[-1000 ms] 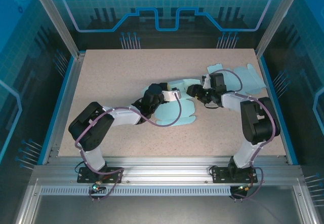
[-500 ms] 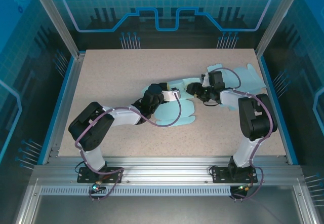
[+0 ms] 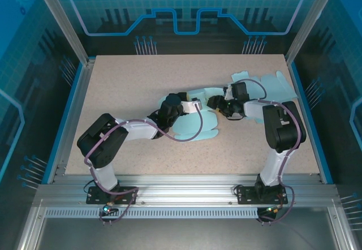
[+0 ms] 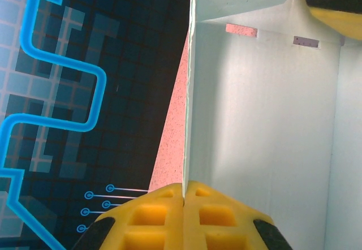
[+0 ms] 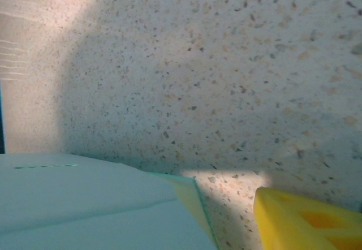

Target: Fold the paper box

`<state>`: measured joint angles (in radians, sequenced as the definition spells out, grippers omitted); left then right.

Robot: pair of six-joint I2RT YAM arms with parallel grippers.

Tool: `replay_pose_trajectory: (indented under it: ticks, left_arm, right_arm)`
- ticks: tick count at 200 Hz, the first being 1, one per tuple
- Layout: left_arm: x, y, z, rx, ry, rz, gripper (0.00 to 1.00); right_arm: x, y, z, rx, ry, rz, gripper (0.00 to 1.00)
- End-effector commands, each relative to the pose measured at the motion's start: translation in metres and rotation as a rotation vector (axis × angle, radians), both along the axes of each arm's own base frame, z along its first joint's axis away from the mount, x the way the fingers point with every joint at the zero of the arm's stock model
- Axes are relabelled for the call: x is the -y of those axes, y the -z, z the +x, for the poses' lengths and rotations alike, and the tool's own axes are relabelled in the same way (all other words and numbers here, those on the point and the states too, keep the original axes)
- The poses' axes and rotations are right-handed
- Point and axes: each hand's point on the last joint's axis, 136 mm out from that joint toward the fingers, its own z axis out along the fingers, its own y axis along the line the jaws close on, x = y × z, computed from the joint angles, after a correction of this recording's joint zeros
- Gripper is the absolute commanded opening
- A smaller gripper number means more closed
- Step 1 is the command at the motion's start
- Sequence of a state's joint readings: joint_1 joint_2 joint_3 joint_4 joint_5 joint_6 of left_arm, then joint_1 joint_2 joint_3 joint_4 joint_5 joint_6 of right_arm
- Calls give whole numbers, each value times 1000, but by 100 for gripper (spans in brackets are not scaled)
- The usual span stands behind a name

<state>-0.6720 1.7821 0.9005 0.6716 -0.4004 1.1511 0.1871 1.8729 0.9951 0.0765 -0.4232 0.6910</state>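
Observation:
The paper box (image 3: 197,120) is a light cyan cut sheet lying mid-table, partly folded. My left gripper (image 3: 194,104) is shut on one upright side panel of it. In the left wrist view the yellow fingertips (image 4: 199,200) pinch the panel's thin edge at the left gripper (image 4: 184,196), and the box's inner wall (image 4: 260,120) with two slots rises beyond. My right gripper (image 3: 216,101) is at the box's right edge, open. In the right wrist view one yellow finger (image 5: 305,222) shows, a paper flap (image 5: 85,205) covers the other side, and bare table lies between them.
A second flat cyan sheet (image 3: 276,86) lies at the back right, behind the right arm. The speckled table (image 3: 124,86) has free room at the left and front. Blue rails (image 3: 72,108) and frame posts border it.
The right arm's elbow has drawn in toward the back while its gripper stays by the box's right edge. The left gripper and its panel have not moved.

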Motion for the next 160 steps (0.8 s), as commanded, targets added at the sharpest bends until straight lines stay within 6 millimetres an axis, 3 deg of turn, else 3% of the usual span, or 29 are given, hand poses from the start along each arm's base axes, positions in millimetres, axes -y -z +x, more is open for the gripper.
replay_pose_trajectory:
  ticks: [1, 89, 114, 160]
  left_arm:
    - [-2, -8, 6, 29, -21, -19, 0]
    - [-4, -1, 13, 31, -51, 8, 0]
    - [-4, -2, 14, 32, -54, 7, 0]
    - [-4, -6, 14, 37, -57, 0, 0]
  right_arm:
    - [-9, -14, 6, 37, -21, 56, 62]
    - [-6, -52, 0, 112, -18, 62, 49]
    - [-4, -54, -1, 113, -12, 57, 44]
    - [6, -42, -5, 71, 35, -18, 28]
